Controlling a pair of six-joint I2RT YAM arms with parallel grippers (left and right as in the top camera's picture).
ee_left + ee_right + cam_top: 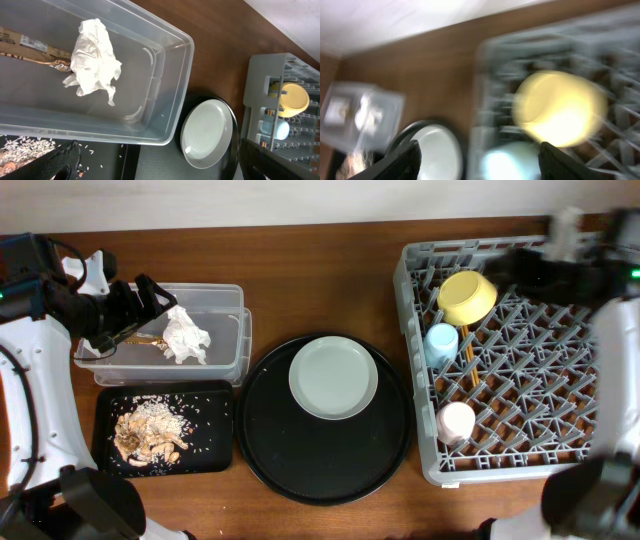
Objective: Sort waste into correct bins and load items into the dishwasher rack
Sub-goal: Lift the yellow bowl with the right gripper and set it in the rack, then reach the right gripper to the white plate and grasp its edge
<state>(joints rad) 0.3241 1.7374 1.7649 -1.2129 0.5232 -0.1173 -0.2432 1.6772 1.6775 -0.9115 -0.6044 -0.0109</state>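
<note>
Evidently little is left. Nearest, the flat black tray (218, 396) holds the beige food scraps (148, 432), and the pale plate (333, 376), smooth and bare, lies flat on the round black tray (270, 442), not yet racked. Beyond, the clear tub (226, 291) contains the crumpled tissue (185, 335) and gold wrapper (140, 338) under the left pincer (157, 161), spread wide and empty. On the counter's (320, 250) right, the dishwasher rack (500, 468) carries white cup (457, 422), chopsticks (467, 363), blue cup (441, 343) and, farthest, the tilted yellow bowl (467, 295); the blurred right pincer (480, 157) gapes, gripping nothing.
</note>
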